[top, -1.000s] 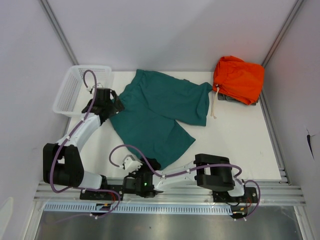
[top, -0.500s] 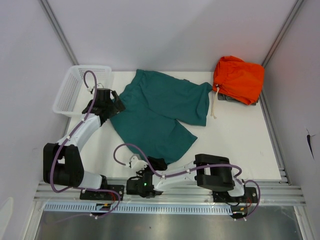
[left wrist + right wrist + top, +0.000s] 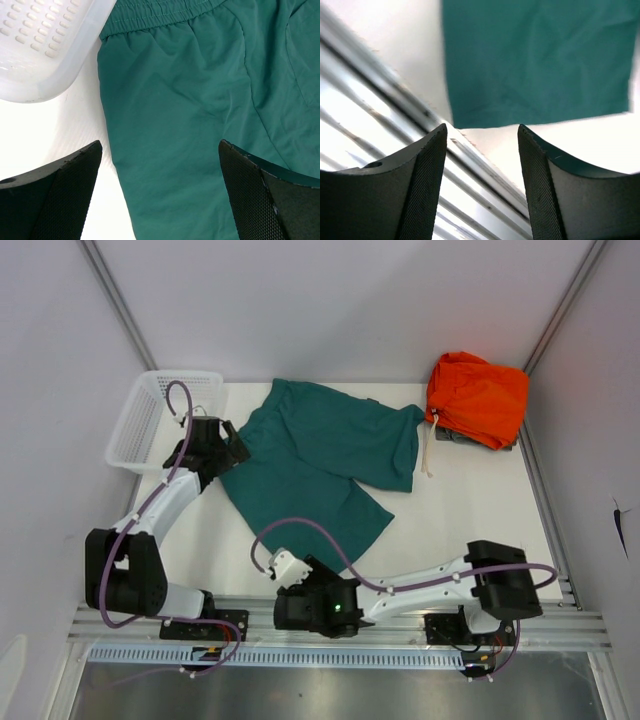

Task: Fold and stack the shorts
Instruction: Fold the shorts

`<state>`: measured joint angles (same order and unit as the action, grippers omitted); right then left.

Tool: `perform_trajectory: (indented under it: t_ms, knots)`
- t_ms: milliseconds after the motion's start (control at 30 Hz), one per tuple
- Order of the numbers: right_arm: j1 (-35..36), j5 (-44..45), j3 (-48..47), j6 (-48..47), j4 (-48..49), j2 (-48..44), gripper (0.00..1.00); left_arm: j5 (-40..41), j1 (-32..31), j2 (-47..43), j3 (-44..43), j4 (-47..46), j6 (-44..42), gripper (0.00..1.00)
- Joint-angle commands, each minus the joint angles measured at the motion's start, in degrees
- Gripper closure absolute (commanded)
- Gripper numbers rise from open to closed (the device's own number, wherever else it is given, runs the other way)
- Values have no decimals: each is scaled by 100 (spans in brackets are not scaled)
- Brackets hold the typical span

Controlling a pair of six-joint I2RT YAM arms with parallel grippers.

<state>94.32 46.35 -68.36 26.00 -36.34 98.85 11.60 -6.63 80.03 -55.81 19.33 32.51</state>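
- Teal-green soft fabric shorts [image 3: 320, 465] lie spread almost flat on the white table [image 3: 470, 520]. The gathered elastic waistband [image 3: 155, 15] is at the far left and one leg runs toward the near edge.
- The left gripper [image 3: 160, 145] is spread wide and grips nothing. It straddles the left side seam just below the waistband, close to the white perforated plastic basket [image 3: 130, 430].
- The right gripper [image 3: 482, 132] is also parted and empty. It hangs over the ribbed aluminium rail [image 3: 380, 115], short of the near leg's straight hem.
- The step looks like taking two edge holds for the first fold.
- To do it well, the left pads should bite both layers at the seam, and the right gripper should reach forward to the hem corner before closing.
- The cloth looks thin, matte and lightly creased, so a shallow pinch may slip.
- A bright orange folded garment [image 3: 478, 398] sits at the far right, right beside the shorts.
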Motion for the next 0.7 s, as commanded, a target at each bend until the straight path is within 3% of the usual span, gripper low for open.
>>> perform_trajectory:
  t_ms: [0, 233, 667]
  knots:
    - [-238, -1214, 506, -394, 1170, -603, 40, -17, 48, -251, 35, -175, -52, 1]
    - [-388, -1514, 684, -675, 1524, -437, 49, 1, 48, -163, 18, -132, -35, 1]
    - [-590, -1902, 798, -798, 1964, 152, 52, -113, 276, -180, 245, -245, 167, 1]
